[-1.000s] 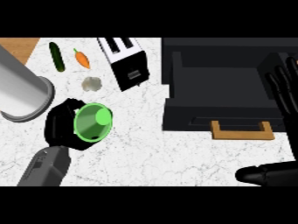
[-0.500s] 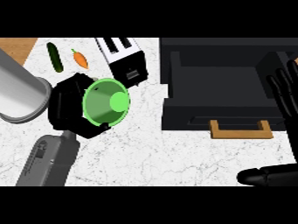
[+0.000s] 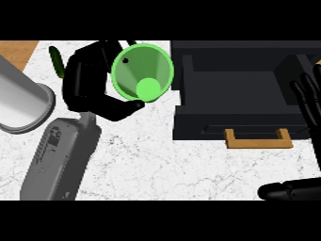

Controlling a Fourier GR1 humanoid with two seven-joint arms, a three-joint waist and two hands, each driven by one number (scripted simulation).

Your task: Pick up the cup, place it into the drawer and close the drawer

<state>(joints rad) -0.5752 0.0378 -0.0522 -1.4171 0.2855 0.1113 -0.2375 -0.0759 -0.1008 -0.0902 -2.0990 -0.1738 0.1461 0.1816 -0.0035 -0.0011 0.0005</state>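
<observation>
The translucent green plastic cup (image 3: pixel 142 71) is held off the white marbled counter (image 3: pixel 163 160) in the robot's left hand (image 3: pixel 93 87), whose black fingers curl round its far side while the thumb presses near the rim at about six o'clock of the cup. Its mouth faces the camera above, so it is roughly upright. It hangs just beside the left wall of the open black box-like drawer (image 3: pixel 250 89), at roughly nine o'clock from the cavity.

The right hand (image 3: pixel 319 106) rests open at three o'clock, fingers straight and up, over the drawer's right edge.

The step in hand looks to be the carry into the drawer. To do it well, the cup should travel toward three o'clock until it sits clearly over the dark interior and not the wall, then be lowered before the fingers let go (a cup may roll if let go high). The drawer's tan wooden handle (image 3: pixel 258 140) at six o'clock of the drawer is free for the closing push afterwards. A slim green cucumber-like vegetable (image 3: pixel 56 60) lies behind the hand at eleven o'clock.
</observation>
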